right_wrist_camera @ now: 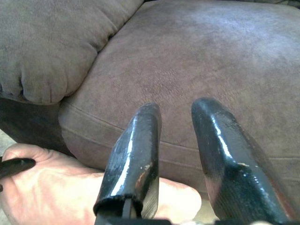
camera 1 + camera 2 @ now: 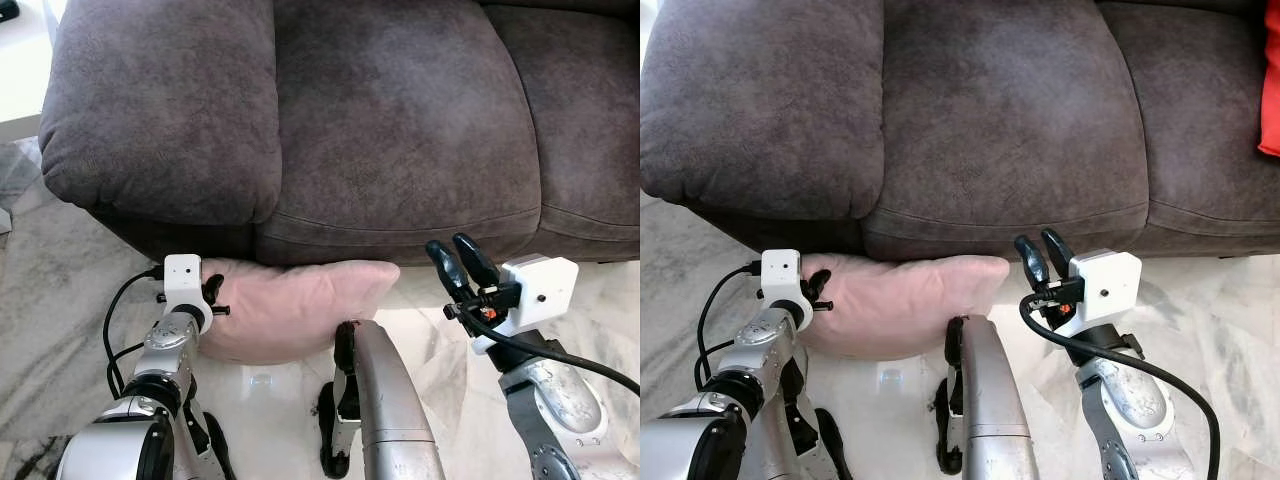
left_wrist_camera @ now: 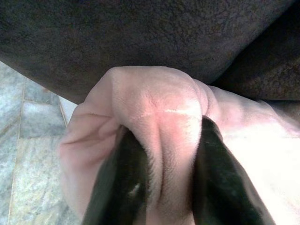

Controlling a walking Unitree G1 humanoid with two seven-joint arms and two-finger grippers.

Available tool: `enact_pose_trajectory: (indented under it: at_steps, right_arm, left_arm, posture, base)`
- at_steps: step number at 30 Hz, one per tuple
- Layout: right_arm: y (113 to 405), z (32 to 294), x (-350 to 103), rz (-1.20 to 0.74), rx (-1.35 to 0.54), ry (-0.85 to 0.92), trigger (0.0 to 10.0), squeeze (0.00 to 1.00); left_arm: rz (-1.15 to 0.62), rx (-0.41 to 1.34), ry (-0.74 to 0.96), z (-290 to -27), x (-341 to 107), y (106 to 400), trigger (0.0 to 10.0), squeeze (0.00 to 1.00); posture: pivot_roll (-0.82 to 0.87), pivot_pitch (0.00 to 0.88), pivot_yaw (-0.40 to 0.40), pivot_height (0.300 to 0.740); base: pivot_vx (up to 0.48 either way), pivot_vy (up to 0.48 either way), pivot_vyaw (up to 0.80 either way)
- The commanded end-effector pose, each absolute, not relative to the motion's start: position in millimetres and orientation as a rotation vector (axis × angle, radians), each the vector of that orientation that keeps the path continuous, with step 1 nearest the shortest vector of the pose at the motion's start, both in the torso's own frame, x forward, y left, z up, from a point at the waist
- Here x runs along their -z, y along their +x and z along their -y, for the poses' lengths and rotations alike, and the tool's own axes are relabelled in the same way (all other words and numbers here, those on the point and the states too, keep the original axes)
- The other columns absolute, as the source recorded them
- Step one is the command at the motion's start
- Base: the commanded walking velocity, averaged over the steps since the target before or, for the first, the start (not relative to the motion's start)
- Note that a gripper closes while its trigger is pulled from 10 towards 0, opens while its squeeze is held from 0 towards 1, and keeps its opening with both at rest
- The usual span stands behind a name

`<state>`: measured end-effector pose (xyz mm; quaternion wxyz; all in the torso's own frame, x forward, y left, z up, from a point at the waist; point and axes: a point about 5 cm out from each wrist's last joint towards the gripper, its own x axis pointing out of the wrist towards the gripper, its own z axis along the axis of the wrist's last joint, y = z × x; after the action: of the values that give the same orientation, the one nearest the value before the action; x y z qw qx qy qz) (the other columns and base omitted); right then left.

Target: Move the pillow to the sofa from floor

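Two black fingers of the left gripper pinch a fold of the soft pink fabric pillow, low against the dark brown suede sofa. Beyond that pillow's far end, the right gripper hovers empty, slightly parted. Lifting seems underway; next comes raising it onto the seat.

Pale marbled tile floor, daylit. Red cushion at right edge, dark object upper left.

Bright daylight falls from the upper left; the marble floor glares near-white. The left wrist view is soft, with the pillow overexposed; shadow gathers beneath the sofa
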<state>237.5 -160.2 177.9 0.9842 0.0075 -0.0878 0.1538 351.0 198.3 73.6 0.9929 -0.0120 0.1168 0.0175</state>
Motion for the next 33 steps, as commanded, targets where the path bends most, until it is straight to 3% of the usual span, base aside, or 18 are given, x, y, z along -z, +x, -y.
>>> enact_pose_trajectory:
  at_steps: [1, 17, 18, 19, 20, 27, 33]
  right_arm:
    - [236, 163, -171, 0.153, -0.293, 0.012, 10.0, 0.00]
    - [250, 158, -152, 0.139, -0.278, 0.034, 10.0, 0.00]
    - [253, 157, -149, 0.136, -0.276, 0.034, 10.0, 0.00]
    - [253, 157, -149, 0.136, -0.276, 0.034, 10.0, 0.00]
    - [258, 156, -145, 0.130, -0.272, 0.034, 10.0, 0.00]
    - [269, 153, -129, 0.114, -0.255, 0.035, 10.0, 0.00]
    - [279, 150, -122, 0.110, -0.247, 0.027, 10.0, 0.00]
  left_arm:
    - [-0.285, -0.036, -0.032, -198, -58, 342, 0.0, 0.00]
    - [-0.179, -0.032, -0.042, -192, -60, 333, 0.0, 0.00]
    - [-0.159, -0.036, -0.043, -192, -62, 332, 5.6, 0.00]
    - [-0.159, -0.036, -0.043, -192, -62, 332, 5.6, 0.00]
    - [-0.137, -0.047, -0.039, -193, -64, 332, 10.0, 0.00]
    - [0.058, -0.070, -0.032, -192, -90, 317, 10.0, 0.00]
    - [0.099, -0.063, -0.038, -187, -101, 313, 10.0, 0.00]
  posture:
    - [-0.17, 0.422, -0.191, 0.517]
    - [-0.11, 0.340, -0.141, 0.517]
    - [-0.10, 0.321, -0.134, 0.517]
    - [-0.10, 0.321, -0.134, 0.517]
    - [-0.09, 0.302, -0.124, 0.517]
    - [-0.04, 0.226, -0.095, 0.517]
    - [-0.02, 0.186, -0.078, 0.517]
  base:
    - [0.000, 0.000, 0.00]
    - [0.000, 0.000, 0.00]
    - [0.000, 0.000, 0.00]
    - [0.000, 0.000, 0.00]
    - [0.000, 0.000, 0.00]
    - [0.000, 0.000, 0.00]
    - [0.000, 0.000, 0.00]
